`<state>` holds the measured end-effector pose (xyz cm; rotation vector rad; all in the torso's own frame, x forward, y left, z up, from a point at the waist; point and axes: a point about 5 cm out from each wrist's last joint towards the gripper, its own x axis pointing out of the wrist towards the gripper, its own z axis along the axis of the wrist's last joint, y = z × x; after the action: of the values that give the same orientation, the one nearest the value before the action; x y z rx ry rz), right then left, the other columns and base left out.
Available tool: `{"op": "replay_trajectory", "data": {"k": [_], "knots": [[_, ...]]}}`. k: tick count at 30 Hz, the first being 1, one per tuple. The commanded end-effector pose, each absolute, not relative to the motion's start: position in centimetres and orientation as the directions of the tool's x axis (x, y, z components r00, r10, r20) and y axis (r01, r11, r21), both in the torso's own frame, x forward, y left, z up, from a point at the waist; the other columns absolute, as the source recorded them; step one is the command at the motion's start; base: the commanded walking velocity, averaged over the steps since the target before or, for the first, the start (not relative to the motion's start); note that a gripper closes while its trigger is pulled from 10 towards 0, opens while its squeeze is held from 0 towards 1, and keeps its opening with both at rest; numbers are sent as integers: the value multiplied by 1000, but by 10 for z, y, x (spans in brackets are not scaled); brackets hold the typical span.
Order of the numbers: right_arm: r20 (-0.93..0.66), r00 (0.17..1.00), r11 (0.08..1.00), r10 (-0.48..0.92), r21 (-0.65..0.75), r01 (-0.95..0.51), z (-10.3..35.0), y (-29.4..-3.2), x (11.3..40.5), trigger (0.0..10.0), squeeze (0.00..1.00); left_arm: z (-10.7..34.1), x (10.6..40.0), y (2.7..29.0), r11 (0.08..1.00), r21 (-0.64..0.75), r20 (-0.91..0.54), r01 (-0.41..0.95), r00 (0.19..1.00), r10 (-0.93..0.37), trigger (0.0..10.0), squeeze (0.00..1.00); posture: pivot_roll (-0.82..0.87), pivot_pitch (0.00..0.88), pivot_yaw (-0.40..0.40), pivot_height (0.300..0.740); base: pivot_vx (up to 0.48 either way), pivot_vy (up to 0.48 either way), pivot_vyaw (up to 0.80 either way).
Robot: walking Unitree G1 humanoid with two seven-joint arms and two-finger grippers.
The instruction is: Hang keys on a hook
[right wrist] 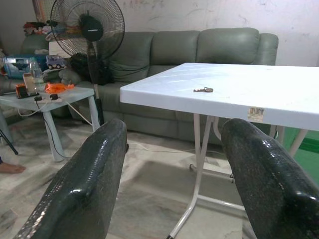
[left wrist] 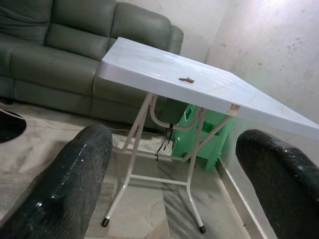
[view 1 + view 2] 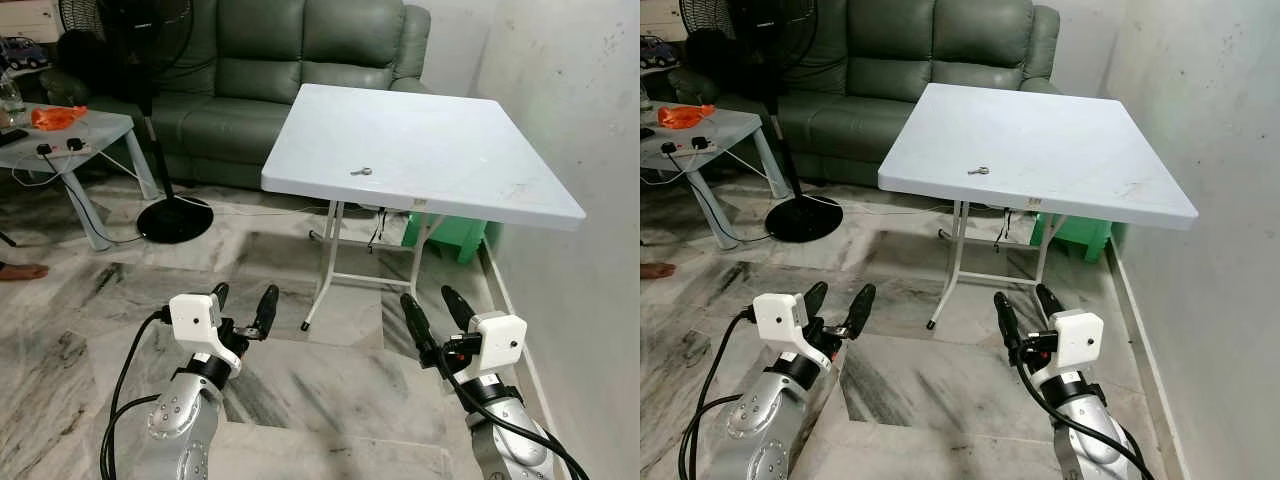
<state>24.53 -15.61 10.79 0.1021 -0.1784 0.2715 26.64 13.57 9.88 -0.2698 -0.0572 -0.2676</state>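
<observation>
Near the front edge of the white square plastic folding table sits the small metal key bunch, untouched, while the left gripper and right gripper hover in front of the table, a little above its top, fingers spread wide and empty, probably set for the approach.

green sofa | black standing fan | white folding table | green stool
</observation>
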Motion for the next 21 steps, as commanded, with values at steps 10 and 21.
{"op": "replay_trajectory", "data": {"k": [10, 21], "knots": [[185, 954, 966, 234, 65, -250, 109, -161, 245, 10000, 0, 97, 268, 130, 925, -260, 79, 278, 961, -266, 10000, 0, -10, 0, -51, 740, 264, 0, 0], [185, 954, 966, 235, 67, -251, 109, -160, 245, 10000, 0, 97, 269, 129, 925, -258, 76, 278, 961, -267, 10000, 0, -10, 0, -52, 740, 267, 0, 0]]}}
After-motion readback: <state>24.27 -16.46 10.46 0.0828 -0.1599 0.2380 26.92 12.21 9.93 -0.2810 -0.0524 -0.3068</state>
